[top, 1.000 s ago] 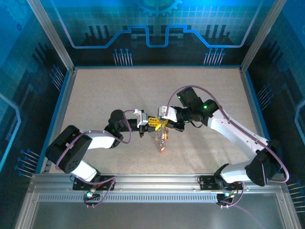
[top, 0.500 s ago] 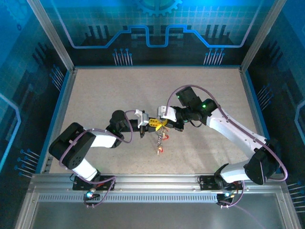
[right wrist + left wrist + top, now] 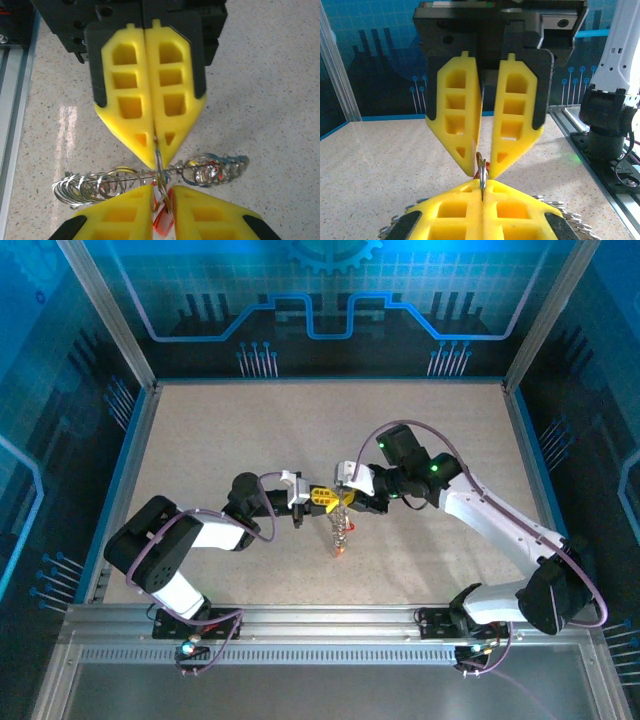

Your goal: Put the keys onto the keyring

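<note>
Swinging back now: the chain (image 3: pixel 340 528), kinked off to the left half a second ago, hangs straight under the jaws again. Both arms reach in over mid-table (image 3: pixel 200 440), the left wrist roughly level, the right slanting down, jaws meeting tip to tip.

The left jaws are clamped tight, with the keyring (image 3: pixel 481 167) edge-on in their seam. The right jaws show a narrow slit with the keyring's rim in it and a red key (image 3: pixel 160 222) behind. I can't tell whether they're actually gripping.

The keyring looks light, thin, stiff and slick. Held by its edge like this, I'd expect it to twist or slip, so pads flat across the band should hold better. That chain is floppy and will sway with every nudge. The key is tiny, and its plastic head looks like the place to take it, leaving the blade free.
</note>
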`<state>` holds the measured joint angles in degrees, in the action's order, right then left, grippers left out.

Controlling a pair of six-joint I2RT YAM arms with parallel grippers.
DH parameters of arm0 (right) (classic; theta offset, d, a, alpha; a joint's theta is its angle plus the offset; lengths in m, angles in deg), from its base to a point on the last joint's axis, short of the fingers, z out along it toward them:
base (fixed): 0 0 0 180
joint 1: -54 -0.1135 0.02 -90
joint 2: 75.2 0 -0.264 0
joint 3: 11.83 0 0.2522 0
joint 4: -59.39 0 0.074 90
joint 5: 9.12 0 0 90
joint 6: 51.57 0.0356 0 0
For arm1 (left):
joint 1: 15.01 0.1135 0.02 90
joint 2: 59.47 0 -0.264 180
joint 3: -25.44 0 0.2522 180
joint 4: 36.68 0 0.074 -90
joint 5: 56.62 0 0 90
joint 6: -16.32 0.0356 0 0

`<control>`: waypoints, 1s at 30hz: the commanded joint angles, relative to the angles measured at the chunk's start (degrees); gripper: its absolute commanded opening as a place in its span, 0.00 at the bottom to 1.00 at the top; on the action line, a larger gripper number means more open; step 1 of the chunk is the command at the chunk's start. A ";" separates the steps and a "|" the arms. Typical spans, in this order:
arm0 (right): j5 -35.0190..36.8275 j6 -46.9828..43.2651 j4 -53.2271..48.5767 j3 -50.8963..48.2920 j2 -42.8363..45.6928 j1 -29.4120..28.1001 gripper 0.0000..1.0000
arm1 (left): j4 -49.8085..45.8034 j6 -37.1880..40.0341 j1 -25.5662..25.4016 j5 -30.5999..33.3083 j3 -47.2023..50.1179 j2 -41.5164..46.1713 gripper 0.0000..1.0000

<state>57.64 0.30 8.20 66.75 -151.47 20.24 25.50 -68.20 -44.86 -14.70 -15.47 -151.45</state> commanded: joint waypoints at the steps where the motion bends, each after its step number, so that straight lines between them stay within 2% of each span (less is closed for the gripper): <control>1: -2.69 1.31 0.60 -0.13 0.11 0.81 0.16 | 4.21 -0.21 -0.29 -1.66 -0.71 1.53 0.00; 8: -3.43 1.19 0.47 0.08 0.05 1.13 0.15 | 4.21 -0.55 -0.26 -1.84 -0.18 2.22 0.00; 10: -3.84 1.27 0.78 -0.13 0.30 1.17 0.08 | 4.21 -0.56 -0.25 -1.93 -0.18 2.33 0.00; 13: -3.61 1.54 0.16 0.13 0.24 1.33 0.05 | 4.21 -0.73 -0.23 -1.85 -0.10 2.69 0.00; 17: -2.16 2.79 -0.51 -0.11 0.73 1.50 0.12 | 4.21 -0.42 -0.17 -0.98 -0.17 2.52 0.00; 21: -2.60 3.05 -1.27 -0.03 1.25 1.68 0.15 | 4.21 -1.08 -0.08 -1.48 -0.80 1.98 0.00; 30: -3.46 3.51 -0.91 -0.48 2.34 2.55 0.12 | 4.21 -1.92 -0.12 -1.76 -1.50 2.34 0.00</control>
<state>55.30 2.88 8.14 66.49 -150.57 22.06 25.98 -69.25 -44.86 -14.74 -15.47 -150.91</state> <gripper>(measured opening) 0.126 0.062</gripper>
